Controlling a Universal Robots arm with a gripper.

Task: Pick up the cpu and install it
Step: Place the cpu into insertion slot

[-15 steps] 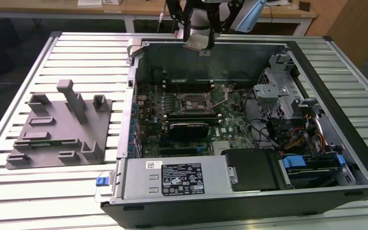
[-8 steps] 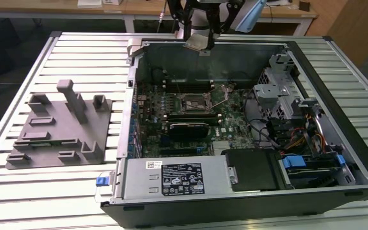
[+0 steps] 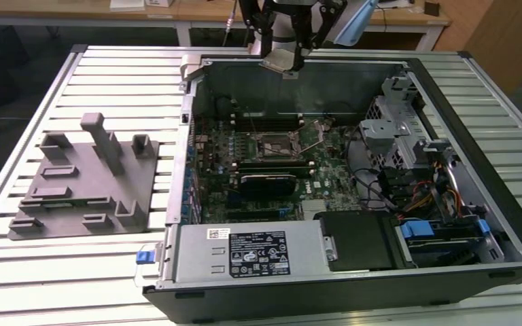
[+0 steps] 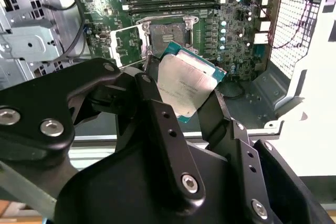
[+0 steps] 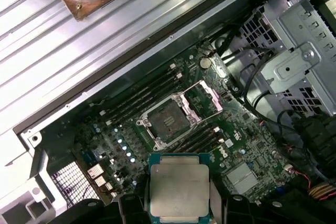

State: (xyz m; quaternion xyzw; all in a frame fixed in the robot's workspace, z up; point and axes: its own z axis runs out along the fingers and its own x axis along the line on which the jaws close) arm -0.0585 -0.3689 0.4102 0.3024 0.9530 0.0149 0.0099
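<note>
1. I am holding the cpu (image 4: 186, 85) clamped in the hand (image 4: 184, 98), with a finger (image 4: 151, 95) pressing on each of two opposite edges. Its silvery metal top is facing both wrist views.
2. In the exterior view the hand is hanging over the far wall of the open computer case (image 3: 506, 224). The chip is up in the air, well above the motherboard (image 3: 334, 170).
3. In the first wrist view the socket (image 5: 168, 120) is lying bare, with its metal retention frame (image 5: 202, 100) swung open beside it.
4. The grey tray (image 3: 89, 183) is sitting on the bench (image 3: 62, 272) at the exterior view's left of the case, well apart from the hand.
5. I am judging the pick-up as done, since the chip is off every surface and gripped firmly. The install is not yet done: the chip is not seated in the socket and the frame is not closed over it.
</note>
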